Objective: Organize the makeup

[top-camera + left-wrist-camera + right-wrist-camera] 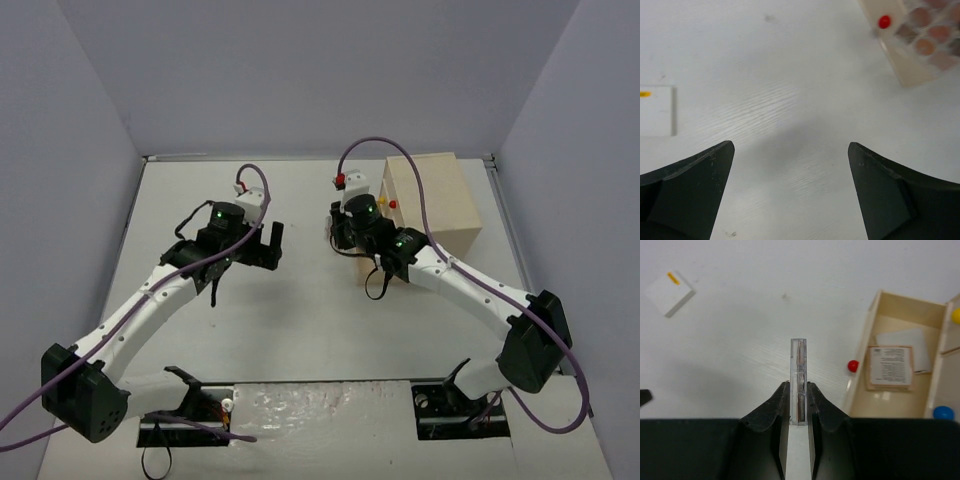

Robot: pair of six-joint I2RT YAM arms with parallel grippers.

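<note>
My right gripper (798, 385) is shut on a thin clear-cased eyeshadow palette (798, 355), held edge-on above the table just left of the open drawer (860, 390) with the red knob (853, 365). In that drawer lie a palette with its label up (890, 367) and a white card (912, 345). A white square card (670, 293) lies on the table at the far left; it also shows in the left wrist view (655, 110). My left gripper (790, 147) is open and empty over bare table. Brown and peach eyeshadow pans (932, 32) show past the red knob (884, 21).
The beige wooden drawer box (435, 200) stands at the back right, with its yellow knob (956, 315) and blue knob (942, 413). Both wrists (345, 225) (265, 245) hover mid-table, close together. Grey walls close in the table on three sides.
</note>
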